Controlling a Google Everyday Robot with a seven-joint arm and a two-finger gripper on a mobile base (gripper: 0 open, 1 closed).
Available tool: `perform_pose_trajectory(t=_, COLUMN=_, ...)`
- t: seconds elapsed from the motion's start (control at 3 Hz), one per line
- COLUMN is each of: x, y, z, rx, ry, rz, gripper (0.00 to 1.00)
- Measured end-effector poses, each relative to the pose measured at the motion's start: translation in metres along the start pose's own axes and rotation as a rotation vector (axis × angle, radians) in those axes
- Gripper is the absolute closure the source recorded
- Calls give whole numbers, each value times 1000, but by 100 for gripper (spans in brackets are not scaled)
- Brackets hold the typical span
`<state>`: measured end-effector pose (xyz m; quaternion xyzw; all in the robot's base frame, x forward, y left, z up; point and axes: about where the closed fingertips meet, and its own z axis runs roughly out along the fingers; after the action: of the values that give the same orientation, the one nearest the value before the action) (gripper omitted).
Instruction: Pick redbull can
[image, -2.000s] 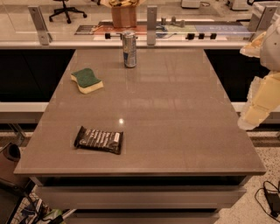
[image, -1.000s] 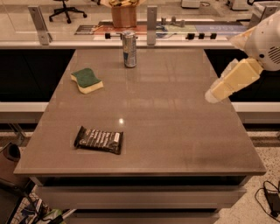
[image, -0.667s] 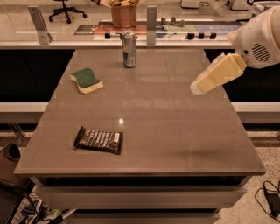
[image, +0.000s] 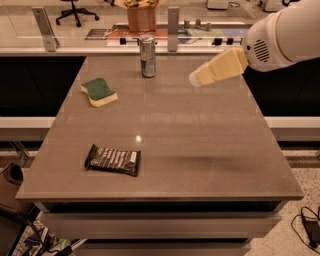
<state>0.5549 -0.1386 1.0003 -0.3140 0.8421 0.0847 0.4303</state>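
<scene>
The redbull can (image: 147, 56) is a slim silver-and-blue can with a silver top. It stands upright near the far edge of the grey table (image: 200, 145), left of the middle. My gripper (image: 196, 78) is the cream-coloured tip of the white arm that reaches in from the upper right. It hovers above the table, to the right of the can and a little nearer to me, apart from it. It holds nothing that I can see.
A green-and-yellow sponge (image: 99, 92) lies at the left, in front of the can. A dark snack bar wrapper (image: 113, 160) lies at the near left. A brown container (image: 141, 15) and metal posts stand on the counter behind the table.
The arm has swung in from the right edge of the table toward the left and farther back. The gripper tip now sits much closer to the can. Nothing on the table has moved.
</scene>
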Motion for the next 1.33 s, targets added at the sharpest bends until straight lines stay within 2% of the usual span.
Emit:
perform_pose_trajectory(t=0.67, x=-3, y=2, z=6, rx=-1, ry=-16, rz=4, gripper=0)
perform_pose_trajectory(t=1.33, x=-15, y=26, z=60, rx=-3, ry=-96, rz=74, gripper=0)
